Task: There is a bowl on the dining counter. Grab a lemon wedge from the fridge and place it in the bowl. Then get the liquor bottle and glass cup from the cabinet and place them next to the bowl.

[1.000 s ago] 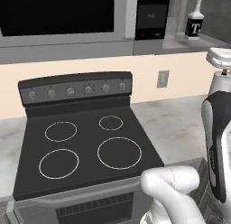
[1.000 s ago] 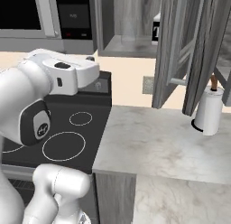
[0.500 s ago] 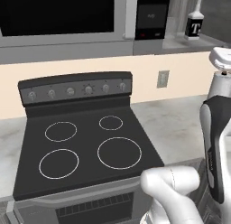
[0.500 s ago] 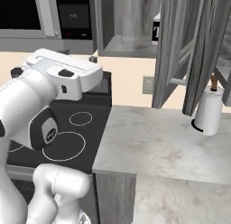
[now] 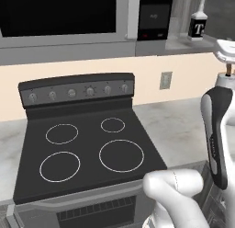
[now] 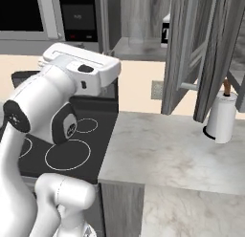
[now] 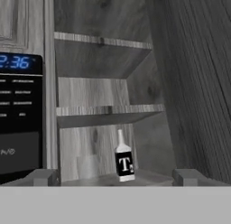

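The liquor bottle [image 7: 123, 161], dark with a slim white neck and a white "T" on its label, stands on the lowest shelf of the open cabinet [image 7: 106, 111]. It also appears at the top right of the left base view [image 5: 198, 23] and behind a door edge in the right base view [image 6: 165, 33]. Left of the bottle, a faint clear shape looks like the glass cup [image 7: 88, 167]. My gripper [image 7: 116, 177] is open and empty, some way in front of the shelf, with its fingertips [image 7: 43, 176] wide on either side of the bottle. The bowl, dining counter, lemon wedge and fridge are out of view.
A black microwave [image 7: 19, 114] hangs left of the cabinet, over a dark stove [image 5: 87, 149]. Open grey cabinet doors [image 6: 191, 54] jut out above the grey counter [image 6: 167, 150]. A paper towel roll [image 6: 223, 117] stands at the right.
The arm's hand has shifted slightly to the right, toward the cabinet. The jaws have stayed open, and nothing on the shelves has moved.
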{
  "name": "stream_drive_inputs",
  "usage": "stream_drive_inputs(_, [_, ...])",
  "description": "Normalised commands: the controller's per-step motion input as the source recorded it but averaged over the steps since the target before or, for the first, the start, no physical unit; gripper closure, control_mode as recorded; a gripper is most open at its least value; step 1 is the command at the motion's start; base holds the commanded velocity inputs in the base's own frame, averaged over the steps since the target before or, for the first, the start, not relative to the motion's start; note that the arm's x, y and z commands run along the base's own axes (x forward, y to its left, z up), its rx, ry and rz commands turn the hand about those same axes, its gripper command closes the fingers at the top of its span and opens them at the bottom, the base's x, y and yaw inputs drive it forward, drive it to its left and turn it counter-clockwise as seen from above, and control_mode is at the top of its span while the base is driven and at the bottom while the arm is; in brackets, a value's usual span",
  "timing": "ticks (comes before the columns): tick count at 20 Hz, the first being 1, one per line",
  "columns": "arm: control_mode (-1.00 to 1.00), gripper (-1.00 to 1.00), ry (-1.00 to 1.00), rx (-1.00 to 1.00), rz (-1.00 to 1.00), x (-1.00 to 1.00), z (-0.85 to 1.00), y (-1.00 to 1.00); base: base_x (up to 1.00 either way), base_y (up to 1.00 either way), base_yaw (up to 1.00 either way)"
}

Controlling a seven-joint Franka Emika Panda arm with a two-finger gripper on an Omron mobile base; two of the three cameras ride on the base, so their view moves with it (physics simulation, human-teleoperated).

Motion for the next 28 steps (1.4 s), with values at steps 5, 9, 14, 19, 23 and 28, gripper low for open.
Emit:
stream_drive_inputs(5, [-1.00, -1.00, 0.14, -0.01, 0.00, 0.33, 0.00, 0.00, 0.00, 0.00, 0.00])
stream_drive_inputs(9, [-1.00, -1.00, 0.23, -0.01, 0.00, 0.40, 0.00, -0.04, 0.00, 0.00, 0.00])
stream_drive_inputs(14, [-1.00, -1.00, 0.06, 0.00, 0.02, 0.45, 0.13, -0.14, 0.00, 0.00, 0.00])
stream_drive_inputs(19, [-1.00, -1.00, 0.02, 0.00, 0.00, 0.46, 0.14, -0.11, 0.00, 0.00, 0.00])
stream_drive_inputs(23, [-1.00, -1.00, 0.08, 0.00, -0.01, 0.31, 0.00, -0.10, 0.00, 0.00, 0.00])
stream_drive_inputs(28, [-1.00, -1.00, 0.05, 0.00, 0.00, 0.39, 0.03, -0.23, 0.00, 0.00, 0.00])
